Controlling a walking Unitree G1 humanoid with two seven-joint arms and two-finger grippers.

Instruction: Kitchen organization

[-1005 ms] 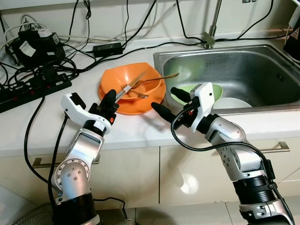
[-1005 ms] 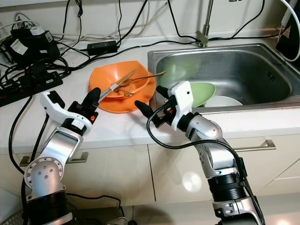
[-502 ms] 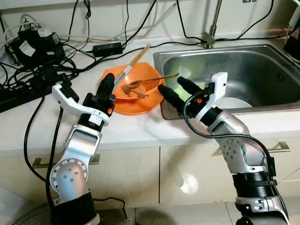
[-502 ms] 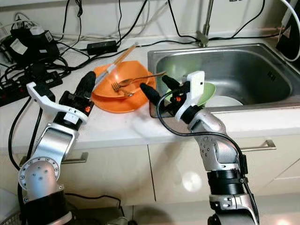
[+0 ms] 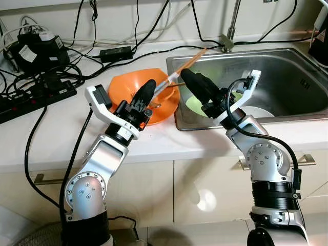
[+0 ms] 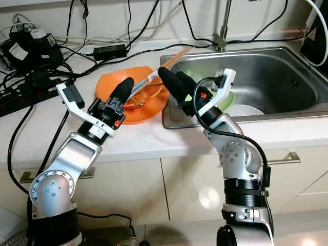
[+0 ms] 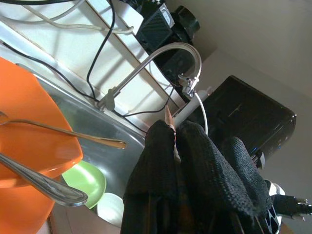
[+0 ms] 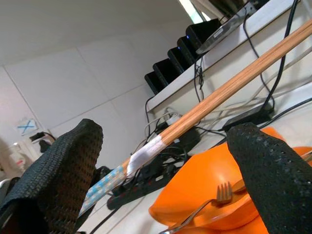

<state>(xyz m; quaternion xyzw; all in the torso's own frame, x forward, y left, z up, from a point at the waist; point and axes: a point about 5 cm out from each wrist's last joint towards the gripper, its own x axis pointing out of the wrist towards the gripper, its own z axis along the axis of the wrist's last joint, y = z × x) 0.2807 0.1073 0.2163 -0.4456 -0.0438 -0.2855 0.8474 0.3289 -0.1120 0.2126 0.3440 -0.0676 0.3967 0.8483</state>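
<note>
Item: pair of wooden chopsticks (image 5: pixel 185 66), pale wrapped band at the handle end, pinched near that end between the pressed-together fingers of the left gripper (image 5: pixel 144 95); the shafts rise at a slant over the orange bowl (image 5: pixel 123 86) toward the sink (image 5: pixel 287 66), tips seen against the sink's back rim. Right gripper (image 5: pixel 197 87): fingers spread wide, one on either side of the shafts in its wrist view, not touching them as far as can be seen. Step in hand, by judgement: a hand-over of the chopsticks from left to right, or a steadying grasp, within clearing the bowl's cutlery. Next move calls for the right fingers to close squarely on both sticks together, mid-shaft, before the left lets go; the two thin sticks may scissor apart or slip if gripped off-centre. Also on the desk (image 5: pixel 154 143): the orange bowl holding a gold-toned fork (image 8: pixel 214 197) and spoon (image 7: pixel 63 134); a black power strip (image 5: pixel 36 97), a black adapter (image 5: pixel 118 52) and tangled cables (image 5: pixel 77 66) at the back. In the sink: a green bowl (image 7: pixel 87 178) and a white bowl (image 5: pixel 256 111), beneath the tap (image 5: pixel 231 25). Writing: white labels on the black devices at the far left, too small to read; a blue cross mark on the wall in the right wrist view; no brand legible.
</note>
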